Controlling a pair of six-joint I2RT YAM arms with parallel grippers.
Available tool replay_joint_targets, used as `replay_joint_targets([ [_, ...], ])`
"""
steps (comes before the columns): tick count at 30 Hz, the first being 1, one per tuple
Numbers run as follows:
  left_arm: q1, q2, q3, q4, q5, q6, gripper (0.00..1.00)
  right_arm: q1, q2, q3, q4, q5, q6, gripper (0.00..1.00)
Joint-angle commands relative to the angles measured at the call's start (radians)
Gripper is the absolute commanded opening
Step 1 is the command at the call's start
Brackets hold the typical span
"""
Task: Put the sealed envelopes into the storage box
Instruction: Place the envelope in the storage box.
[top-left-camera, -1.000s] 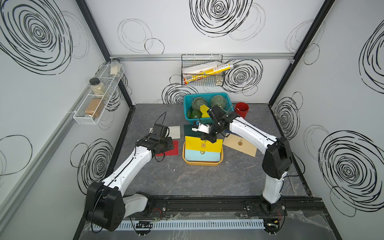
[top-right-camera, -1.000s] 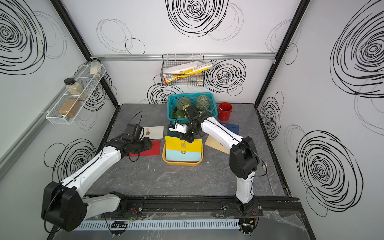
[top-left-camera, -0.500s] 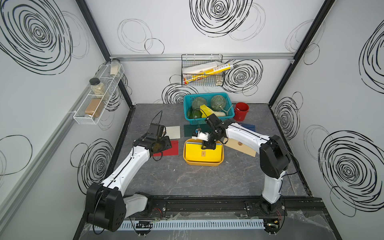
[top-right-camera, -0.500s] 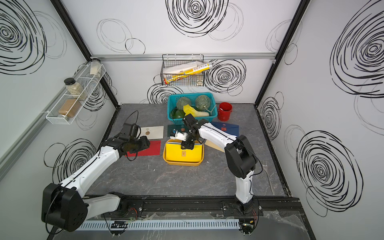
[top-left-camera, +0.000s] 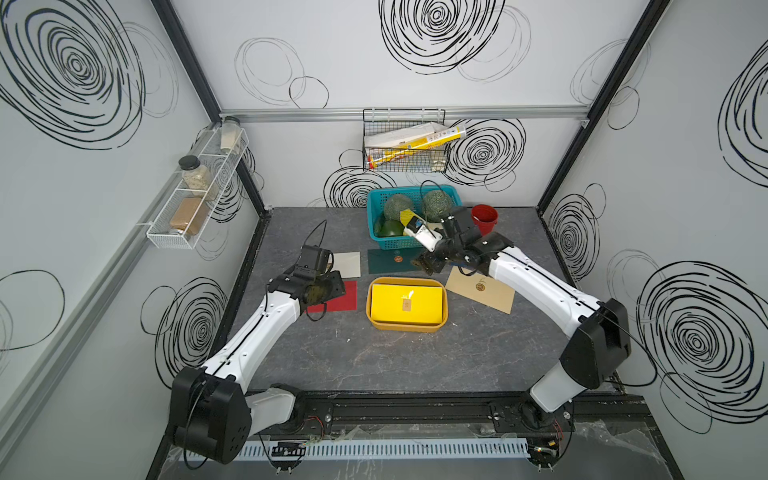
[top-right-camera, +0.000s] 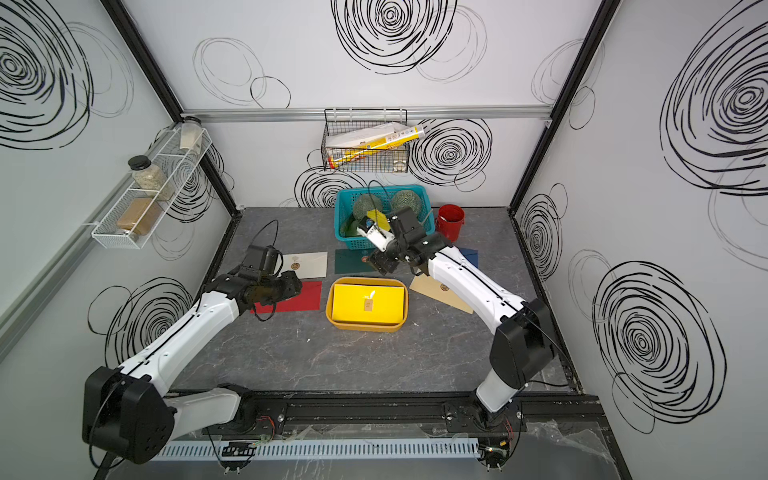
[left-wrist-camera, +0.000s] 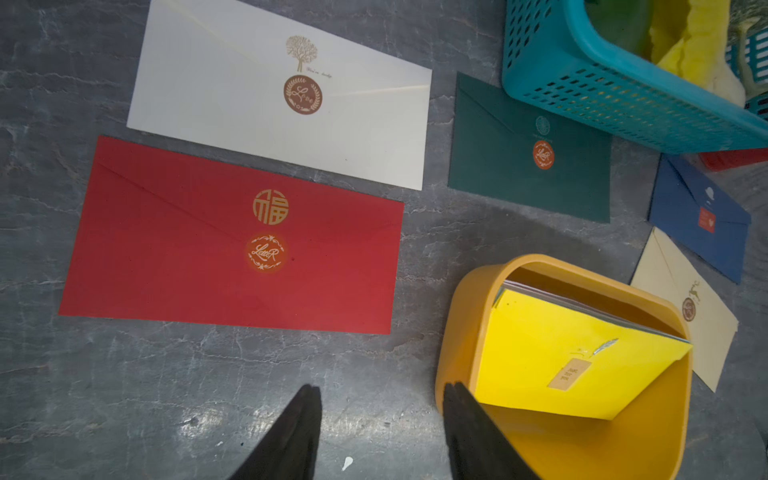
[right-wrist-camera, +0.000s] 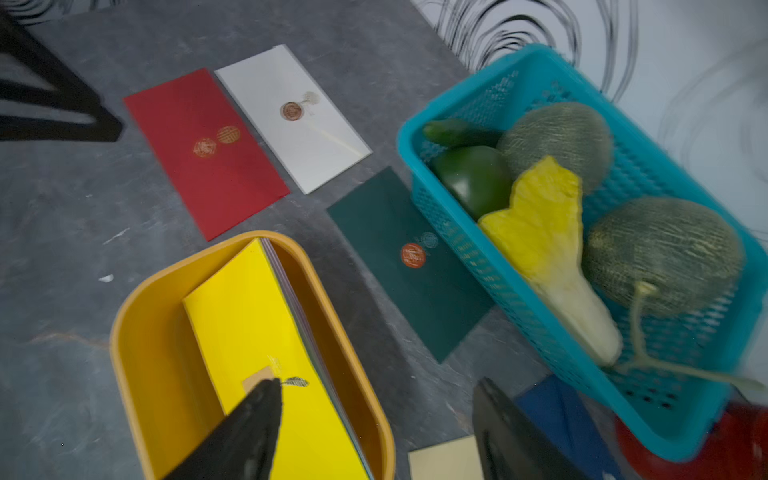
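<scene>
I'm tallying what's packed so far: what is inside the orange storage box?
A yellow envelope lies on top inside the storage box. Thin edges of more envelopes show beneath it; their number and colours are covered.

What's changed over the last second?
The right gripper lowered the yellow envelope into the box, let it go and drew back toward the basket, fingers open. The left gripper barely shifted above the red envelope, open. The other envelopes stayed put.
</scene>
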Motion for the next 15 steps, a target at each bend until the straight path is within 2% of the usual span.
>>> replay_joint_targets([
  [1,-0.102,0.021,0.058,0.002,-0.062,0.002,0.6,-0.109,-0.063,-0.144,0.03,0.092,0.298,0.92],
  [2,-0.134,0.042,0.063,0.0,-0.076,-0.005,0.62,-0.132,-0.092,-0.199,0.044,0.107,0.352,1.0],
  [7,-0.197,0.116,0.059,0.016,-0.116,-0.021,0.66,-0.197,-0.178,-0.39,0.077,0.225,0.543,1.0],
  [10,-0.181,0.125,0.054,0.021,-0.142,-0.019,0.68,-0.221,-0.208,-0.464,0.096,0.217,0.615,1.0],
  [15,-0.164,0.128,0.077,0.009,-0.146,-0.011,0.7,-0.238,-0.205,-0.525,0.102,0.338,0.718,1.0],
])
